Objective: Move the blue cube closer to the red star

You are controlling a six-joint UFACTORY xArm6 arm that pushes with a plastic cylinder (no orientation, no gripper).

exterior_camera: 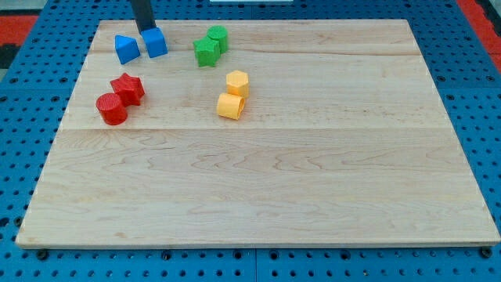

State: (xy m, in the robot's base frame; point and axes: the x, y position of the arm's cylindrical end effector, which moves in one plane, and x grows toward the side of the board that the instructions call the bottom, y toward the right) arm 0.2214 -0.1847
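On the wooden worktop (258,188), my tip (147,31) touching the top edge of the blue cube (156,42), with a blue triangular block (126,48) just beside it at the view's left. Below them, red star (127,88) touching a red cylinder (111,109); apart from the cube. No fingers here, only a plain rod; no containers either, just two green blocks (211,45) and two yellow blocks (233,94) further right.

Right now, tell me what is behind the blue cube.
My tip stands right behind the blue cube, toward the view's top. The cube's back face and any contact there are hidden; bare board lies beyond.
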